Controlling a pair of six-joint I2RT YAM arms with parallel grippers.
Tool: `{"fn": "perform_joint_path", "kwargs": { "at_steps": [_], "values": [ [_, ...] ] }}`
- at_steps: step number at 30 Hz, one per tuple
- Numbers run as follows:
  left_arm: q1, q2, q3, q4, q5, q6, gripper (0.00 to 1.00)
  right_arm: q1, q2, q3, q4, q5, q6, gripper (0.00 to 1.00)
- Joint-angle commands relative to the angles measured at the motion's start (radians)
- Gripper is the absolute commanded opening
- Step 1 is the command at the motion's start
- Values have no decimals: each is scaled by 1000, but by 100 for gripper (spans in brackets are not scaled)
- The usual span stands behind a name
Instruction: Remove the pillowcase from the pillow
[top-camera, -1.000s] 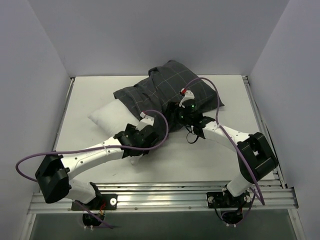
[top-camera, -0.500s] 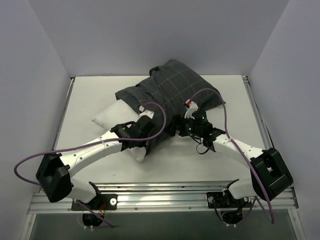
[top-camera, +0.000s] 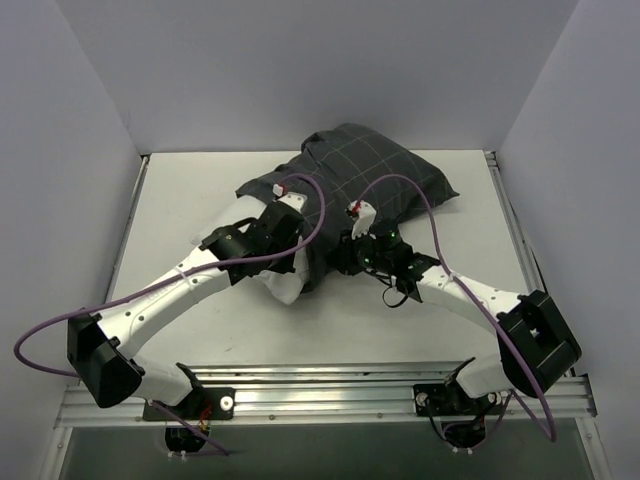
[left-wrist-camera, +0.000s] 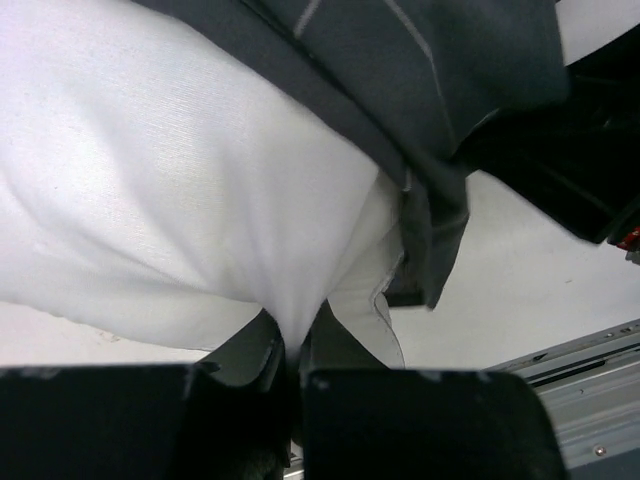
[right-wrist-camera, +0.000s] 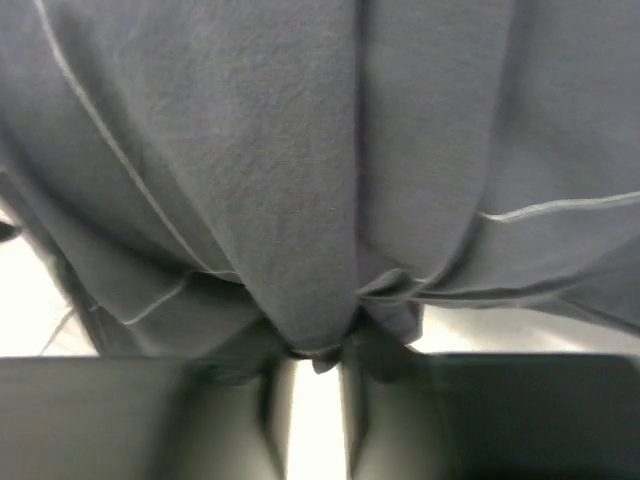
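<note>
On the left, the left gripper (left-wrist-camera: 296, 345) is clamped on a fold of the white pillow (left-wrist-camera: 150, 190). The pillow's bare near-left end sticks out of the pillowcase (top-camera: 375, 175) in the middle of the table (top-camera: 170, 210). To the right, the right gripper (right-wrist-camera: 312, 352) pinches the pillowcase's gathered near edge, with the cover bunched over the pillow's far-right part
</note>
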Motion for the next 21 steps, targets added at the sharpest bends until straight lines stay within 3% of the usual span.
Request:
{"fn": "perform_joint_path", "kwargs": {
  "at_steps": [1,2,7,14,18,21],
  "values": [
    [39,-82,78,5,35,10,2,-29,4,45,-28,123,-49,4],
    [50,-102,80,-6,54,7,2,-41,4,46,-48,154,-47,0],
    [132,-193,80,-82,136,7,2,-153,11,106,-101,345,-7,0],
    [260,-383,-4,-216,212,1,2,-402,85,250,-207,494,115,0],
    [314,-451,-63,-268,210,-10,2,-493,125,307,-244,452,157,0],
    [311,-471,-141,-199,308,-25,2,-472,117,316,-244,360,137,0]
  ]
}}
